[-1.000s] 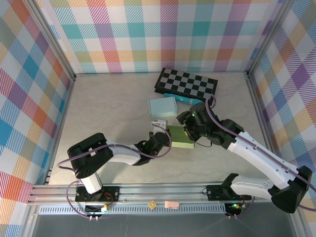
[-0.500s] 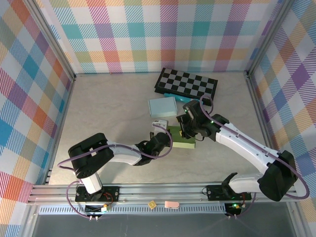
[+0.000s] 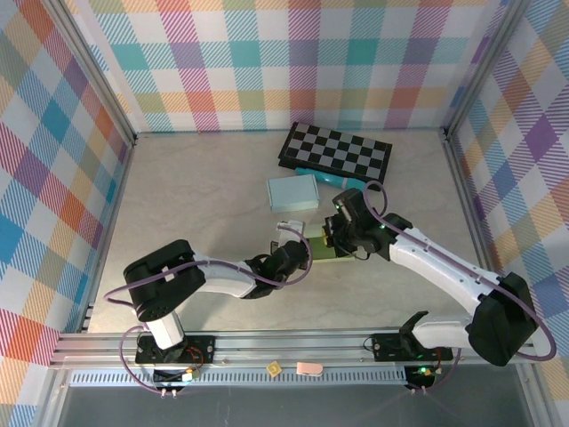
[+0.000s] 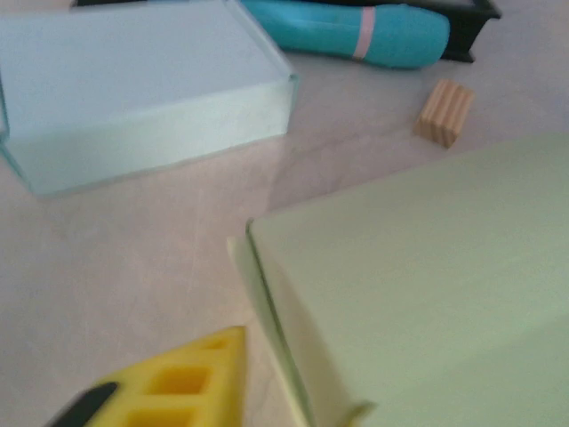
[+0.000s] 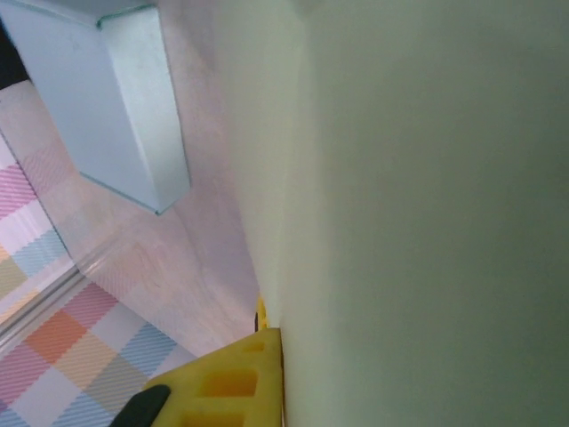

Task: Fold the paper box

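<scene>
paper box (image 3: 324, 253) sits mid-tabletop, near the blue box (image 3: 292, 191). right gripper (image 3: 334, 237): jaws pinched together on its wall. Hold that pinch firm and crease along the fold line, no tearing. left gripper (image 3: 300, 250) is at the box's left edge. Can't tell its jaws: second finger is cut off in the wrist view.

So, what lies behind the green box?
A light blue box lies just behind the green box, then a small wooden block, a teal pen-like thing and a checkerboard. The right arm hides part of that area from above.
</scene>
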You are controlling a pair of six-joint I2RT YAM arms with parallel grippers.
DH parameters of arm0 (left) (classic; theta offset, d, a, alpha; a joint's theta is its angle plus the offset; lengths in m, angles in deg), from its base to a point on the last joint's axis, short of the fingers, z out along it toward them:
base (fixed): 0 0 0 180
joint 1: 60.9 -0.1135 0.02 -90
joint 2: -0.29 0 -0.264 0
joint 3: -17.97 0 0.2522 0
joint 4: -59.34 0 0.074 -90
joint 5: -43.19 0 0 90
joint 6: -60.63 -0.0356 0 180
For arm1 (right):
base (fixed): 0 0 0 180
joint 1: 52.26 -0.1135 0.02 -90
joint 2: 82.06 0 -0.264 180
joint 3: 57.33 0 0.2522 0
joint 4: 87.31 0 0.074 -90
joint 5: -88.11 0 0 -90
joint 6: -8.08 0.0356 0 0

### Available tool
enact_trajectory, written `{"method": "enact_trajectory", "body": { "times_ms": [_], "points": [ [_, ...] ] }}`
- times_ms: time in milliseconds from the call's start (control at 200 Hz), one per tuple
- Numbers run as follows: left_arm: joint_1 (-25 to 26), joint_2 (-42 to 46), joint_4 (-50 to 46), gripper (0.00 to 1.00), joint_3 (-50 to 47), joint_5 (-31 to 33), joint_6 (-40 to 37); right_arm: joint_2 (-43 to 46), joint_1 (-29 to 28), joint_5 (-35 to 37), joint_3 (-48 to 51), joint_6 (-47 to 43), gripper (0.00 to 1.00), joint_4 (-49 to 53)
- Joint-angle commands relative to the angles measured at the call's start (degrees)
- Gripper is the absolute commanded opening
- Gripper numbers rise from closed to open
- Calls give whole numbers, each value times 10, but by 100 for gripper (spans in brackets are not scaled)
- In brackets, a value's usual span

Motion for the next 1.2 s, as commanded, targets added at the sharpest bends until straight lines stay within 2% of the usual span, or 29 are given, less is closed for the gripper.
{"method": "enact_trajectory", "body": {
  "times_ms": [0,60,250,445,550,650,765,980,1075,1195],
  "points": [
    [12,18,-58,38,-6,13,20,12,-1,-6,25,10,7,8],
    [25,42,-74,44,-13,23,31,16,0,-7,33,11,6,3],
    [64,163,-157,54,-41,24,80,33,0,-1,59,11,6,-9],
    [86,292,-323,52,-24,9,165,29,0,-9,71,8,8,-23],
    [64,328,-420,50,16,-25,210,30,0,-8,72,4,19,-14],
    [4,317,-533,52,77,-105,260,34,1,-10,66,-11,36,25],
    [-64,292,-602,52,144,-193,258,43,2,-11,46,-43,52,88],
    [-158,231,-645,53,231,-307,212,81,8,-22,41,-92,61,126],
    [-170,190,-666,55,275,-336,191,82,18,-28,4,-155,65,130],
    [-174,134,-697,57,326,-367,174,46,39,-70,-90,-243,70,224]
  ]
}}
